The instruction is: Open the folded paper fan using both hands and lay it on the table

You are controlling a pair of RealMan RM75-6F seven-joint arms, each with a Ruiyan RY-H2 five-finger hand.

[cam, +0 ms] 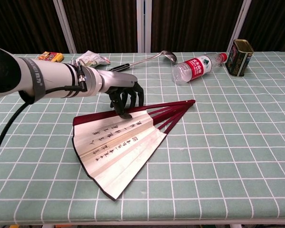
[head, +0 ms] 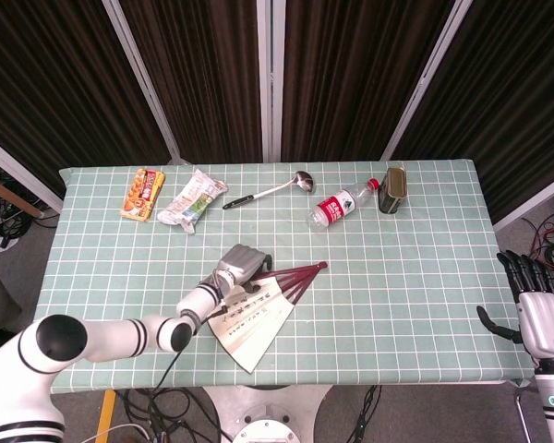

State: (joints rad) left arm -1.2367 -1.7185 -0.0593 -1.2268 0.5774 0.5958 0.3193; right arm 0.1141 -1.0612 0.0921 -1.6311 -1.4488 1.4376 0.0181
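Observation:
The paper fan [head: 252, 315] [cam: 118, 141] lies spread open and flat on the checked tablecloth, with cream leaves, dark red ribs and its pivot pointing to the right. My left hand [head: 239, 265] [cam: 125, 94] hovers palm-down over the fan's upper red rib, holding nothing. Its dark fingertips [cam: 125, 112] hang down, apart, touching or just above that rib. My right hand [head: 540, 312] is past the table's right edge, fingers stretched out and empty; only the head view shows it.
Along the far side lie an orange snack pack [head: 143, 193], a white packet [head: 193, 198], a ladle [head: 268, 191] [cam: 147, 59], a plastic bottle [head: 342, 206] [cam: 197, 67] on its side and a dark can [head: 392, 189] [cam: 239, 57].

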